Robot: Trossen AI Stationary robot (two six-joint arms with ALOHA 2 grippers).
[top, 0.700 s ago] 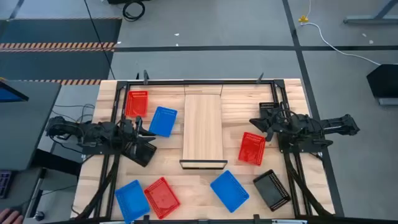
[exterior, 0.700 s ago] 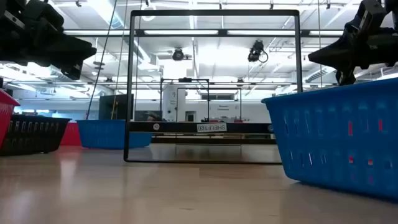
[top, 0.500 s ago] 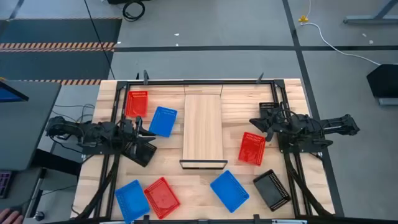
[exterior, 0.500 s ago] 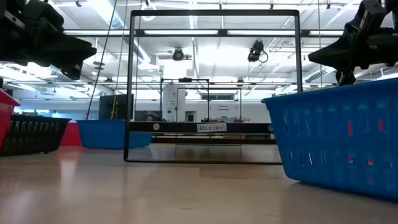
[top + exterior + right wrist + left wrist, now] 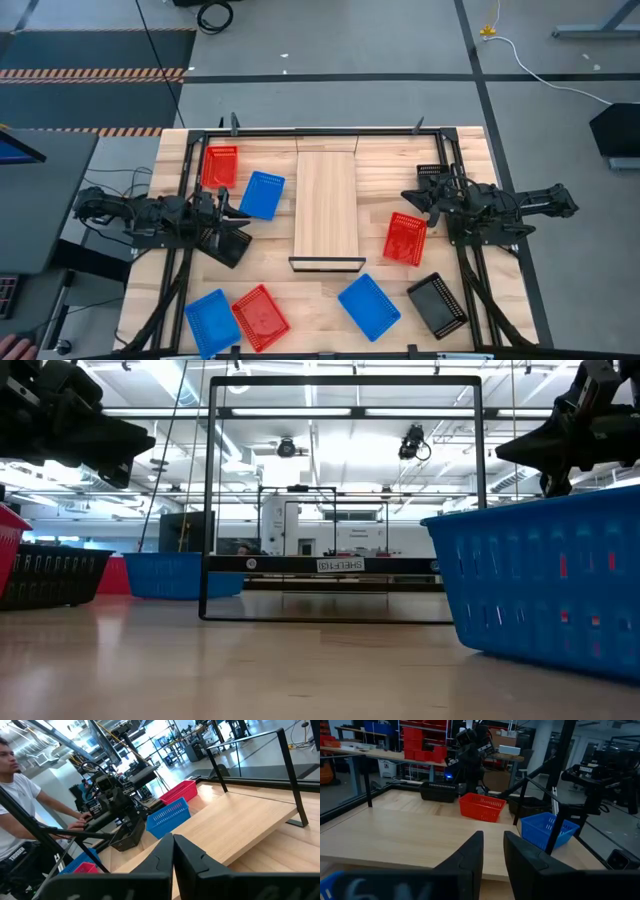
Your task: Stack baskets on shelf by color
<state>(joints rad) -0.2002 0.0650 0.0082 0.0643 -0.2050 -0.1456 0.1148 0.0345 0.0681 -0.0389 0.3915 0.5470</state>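
The light-wood shelf (image 5: 326, 205) lies in the table's middle, bare. Baskets rest flat on the tabletop around it: red (image 5: 220, 165), blue (image 5: 262, 195), black (image 5: 232, 245), red (image 5: 405, 238), black (image 5: 437, 305), blue (image 5: 369, 306), red (image 5: 260, 317), blue (image 5: 211, 320), and black (image 5: 432, 173) at the far right. My left gripper (image 5: 224, 207) hovers left of the shelf, between the blue and black baskets, empty, its fingers (image 5: 492, 851) a narrow gap apart. My right gripper (image 5: 408, 197) hovers right of the shelf, above the red basket, shut and empty (image 5: 173, 851).
A black metal frame (image 5: 330, 131) runs along the table's far edge and both sides. A person (image 5: 20, 785) stands beyond the table's left side, a hand near the left arm's base. In the low view the near blue basket (image 5: 540, 580) fills the right.
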